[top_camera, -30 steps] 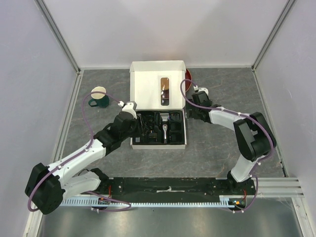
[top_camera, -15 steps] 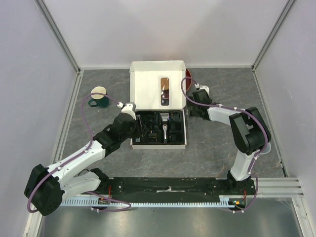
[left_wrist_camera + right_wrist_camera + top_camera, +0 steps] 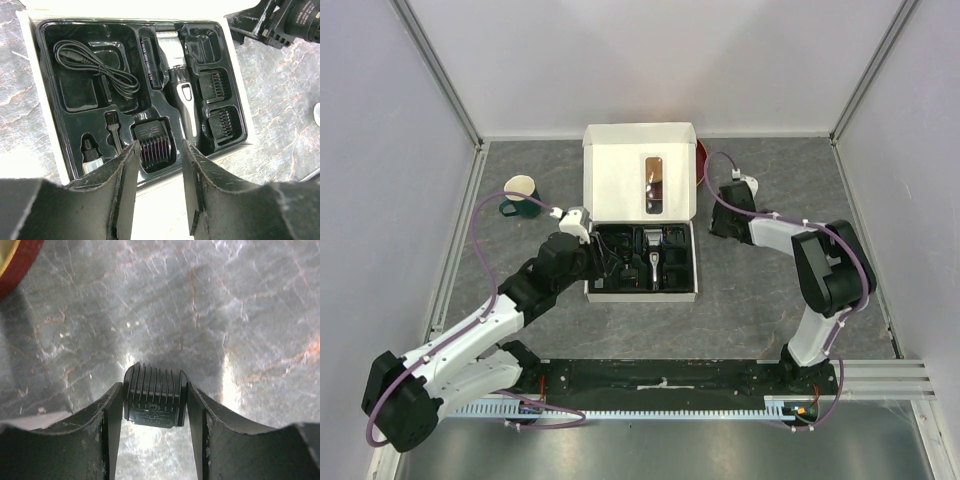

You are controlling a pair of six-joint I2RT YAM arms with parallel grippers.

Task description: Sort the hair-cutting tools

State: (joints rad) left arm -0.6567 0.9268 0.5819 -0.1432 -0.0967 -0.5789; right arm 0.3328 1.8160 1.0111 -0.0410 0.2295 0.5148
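Comb guard (image 3: pixel 155 396) pinched between right jaws; left jaws half-open, empty, over tray (image 3: pixel 241 117): one clipper (image 3: pixel 182 90), one cable (image 3: pixel 100 67), one brush (image 3: pixel 114 131).

From above, the right arm (image 3: pixel 772 230) hides the small black plastic comb guard (image 3: pixel 155 397) pinched between the right jaws. The white cardboard box lid (image 3: pixel 638 170) covers most of a red round dish (image 3: pixel 22 262), which is also cropped at the wrist view's corner.
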